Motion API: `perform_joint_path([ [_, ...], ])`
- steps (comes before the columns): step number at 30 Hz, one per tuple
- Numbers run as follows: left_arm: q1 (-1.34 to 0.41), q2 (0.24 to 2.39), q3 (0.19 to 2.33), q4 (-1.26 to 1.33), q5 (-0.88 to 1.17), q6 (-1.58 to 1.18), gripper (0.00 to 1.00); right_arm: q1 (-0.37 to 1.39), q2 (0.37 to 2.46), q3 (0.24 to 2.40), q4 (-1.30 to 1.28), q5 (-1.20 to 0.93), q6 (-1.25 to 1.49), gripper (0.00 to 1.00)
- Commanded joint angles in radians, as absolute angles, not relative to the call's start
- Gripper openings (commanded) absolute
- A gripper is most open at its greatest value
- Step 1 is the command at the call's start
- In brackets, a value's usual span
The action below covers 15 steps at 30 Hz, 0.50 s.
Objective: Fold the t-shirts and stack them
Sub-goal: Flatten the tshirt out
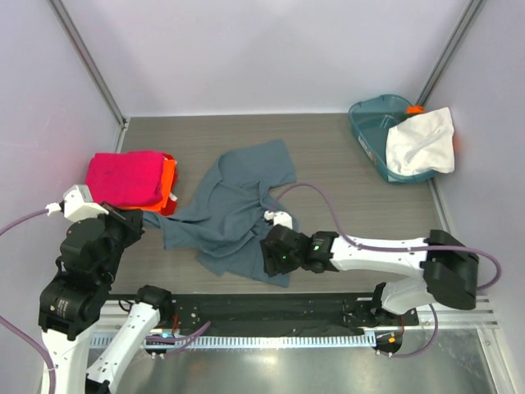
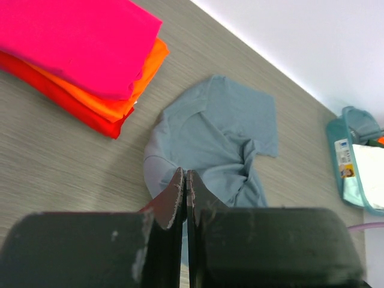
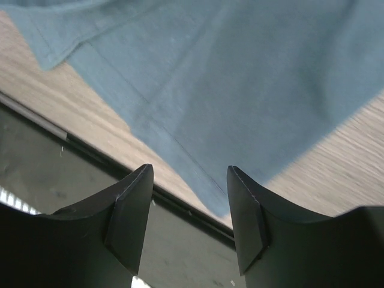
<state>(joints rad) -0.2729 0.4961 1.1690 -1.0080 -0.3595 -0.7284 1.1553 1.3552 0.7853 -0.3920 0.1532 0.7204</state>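
A slate blue-grey t-shirt (image 1: 234,205) lies crumpled and spread on the middle of the table. My right gripper (image 1: 266,256) hovers over its near corner (image 3: 240,78) by the table's front edge, open (image 3: 189,180), with nothing between the fingers. My left gripper (image 1: 148,220) is shut (image 2: 185,174) just at the shirt's left edge (image 2: 222,132); it holds that edge up between its fingers. A folded magenta pink t-shirt (image 1: 125,176) rests on a folded orange-red one (image 1: 168,185) at the left. A white t-shirt (image 1: 420,139) hangs over the tub.
A teal plastic tub (image 1: 371,123) stands at the back right against the wall. A black rail (image 3: 90,150) runs along the table's near edge, right under my right gripper. A purple cable (image 1: 328,201) loops over the table from the right arm.
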Motion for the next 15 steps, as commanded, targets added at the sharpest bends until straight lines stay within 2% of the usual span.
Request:
perform_joint_path([
  [1, -0.268, 0.485, 1.112, -0.968, -0.38, -0.7, 0.0, 1.206, 1.442, 0.899, -0.322, 0.293, 0.761, 0.57],
  [6, -0.268, 0.469, 1.039, -0.934, -0.385, -0.661, 0.0, 1.255, 1.617, 0.989, -0.318, 0.34, 0.767, 0.51],
  [11, -0.268, 0.448, 1.032, -0.966, -0.425, -0.632, 0.0, 1.262, 1.719, 1.049, -0.318, 0.348, 0.773, 0.5],
  [13, -0.27, 0.43, 1.042, -0.966, -0.436, -0.627, 0.0, 1.262, 1.732, 1.048, -0.324, 0.353, 0.779, 0.42],
  [15, -0.27, 0.425, 1.046, -0.969, -0.437, -0.626, 0.0, 1.262, 1.726, 1.04, -0.336, 0.364, 0.784, 0.4],
])
